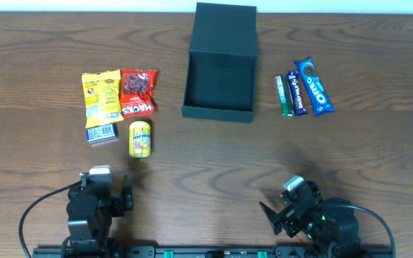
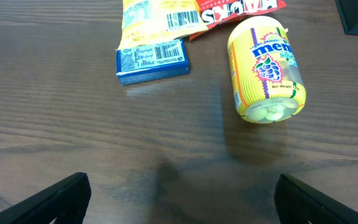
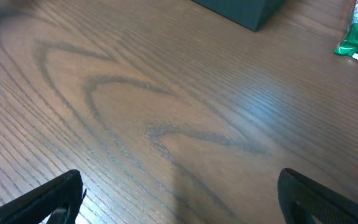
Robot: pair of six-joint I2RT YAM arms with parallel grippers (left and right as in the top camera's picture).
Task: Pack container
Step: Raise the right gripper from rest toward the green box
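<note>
The dark green-black container (image 1: 219, 75) stands open at the back middle of the table, its flap lid lying back; one corner shows in the right wrist view (image 3: 241, 11). Left of it lie a yellow packet (image 1: 101, 94), a red Hacks packet (image 1: 138, 92), a small blue box (image 1: 102, 133) and a yellow Mentos tub (image 1: 140, 138). The tub (image 2: 266, 68) and blue box (image 2: 153, 61) show in the left wrist view. Right of the container lie a green bar (image 1: 283, 95), a dark bar (image 1: 296, 92) and a blue Oreo pack (image 1: 315, 87). My left gripper (image 2: 182, 199) and right gripper (image 3: 182, 199) are open and empty near the front edge.
The wooden table (image 1: 214, 161) carries nothing else. A black rail (image 1: 206, 252) runs along the front edge under both arm bases. Cables loop out beside each arm.
</note>
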